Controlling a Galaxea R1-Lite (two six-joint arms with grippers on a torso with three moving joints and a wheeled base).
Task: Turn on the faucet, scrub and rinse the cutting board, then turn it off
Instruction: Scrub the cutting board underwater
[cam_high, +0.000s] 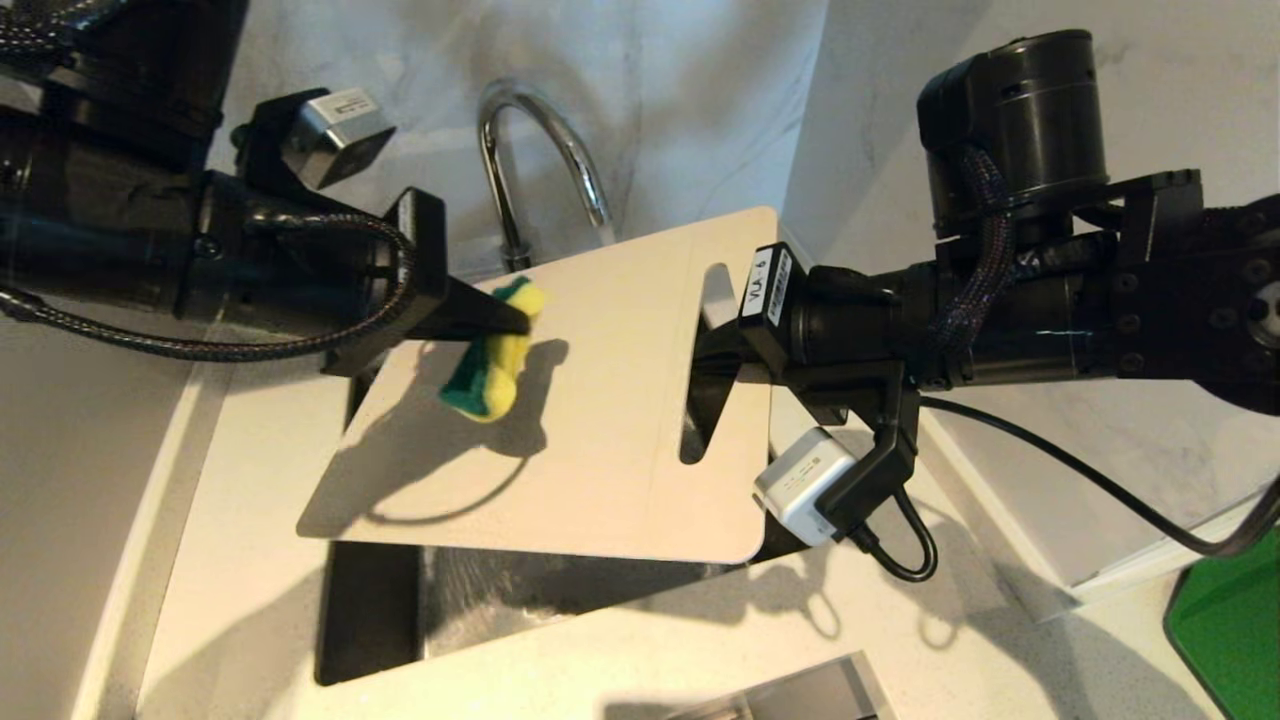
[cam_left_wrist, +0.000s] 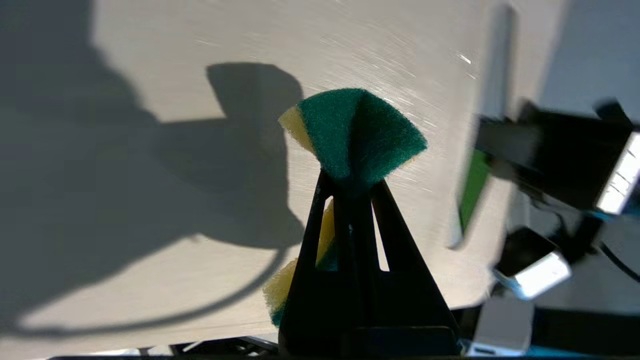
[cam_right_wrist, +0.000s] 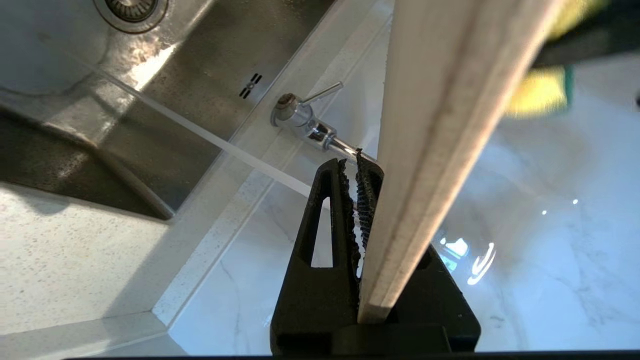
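Cutting board: gripped at its slotted edge by right claw; left claw pinches sponge, seemingly against its face.

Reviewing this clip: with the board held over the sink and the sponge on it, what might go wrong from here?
1. The right tool pinches only the slot-side edge of the large pale cream rectangular cutting board, which juts out over the steel sink; scrubbing pressure may lever it loose.
2. The left tool squeezes the small green-and-yellow sponge at its middle, folding it; it may twist or slip out.
3. The chrome gooseneck faucet stands close behind the board; strokes may knock it.
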